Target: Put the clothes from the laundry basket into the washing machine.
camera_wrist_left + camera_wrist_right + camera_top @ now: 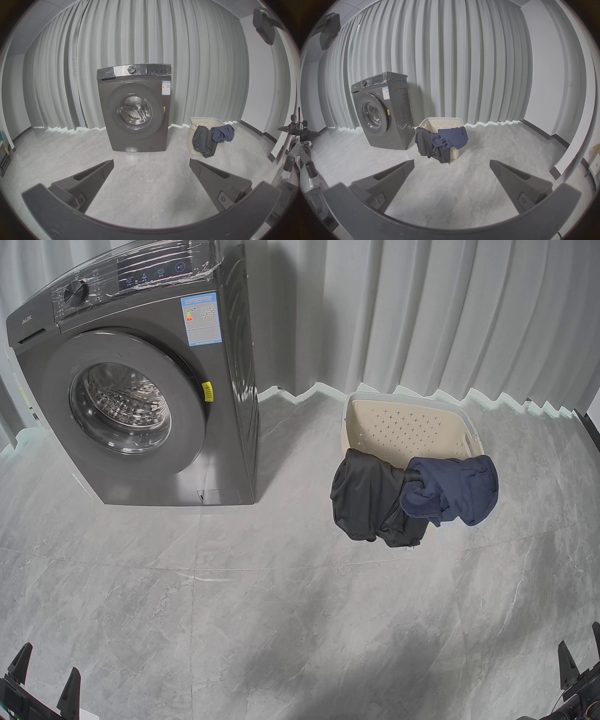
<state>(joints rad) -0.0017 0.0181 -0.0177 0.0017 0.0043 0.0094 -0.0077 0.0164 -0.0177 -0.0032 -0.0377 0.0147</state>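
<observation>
A grey front-loading washing machine (137,384) stands at the left on the floor, its round door (122,405) shut. To its right sits a cream laundry basket (409,424). A dark grey garment (369,496) and a navy garment (453,489) hang over the basket's near rim. My left gripper (44,677) is low at the near left, open and holding nothing, far from both. My right gripper (581,655) is at the near right, open and holding nothing. The machine (136,107) and basket (442,125) appear well beyond each gripper's spread fingers.
Pale curtains (406,309) run along the back wall behind the machine and basket. Grey marble floor (281,615) stretches between me and both objects. A dark skirting edge (590,424) lies at the far right.
</observation>
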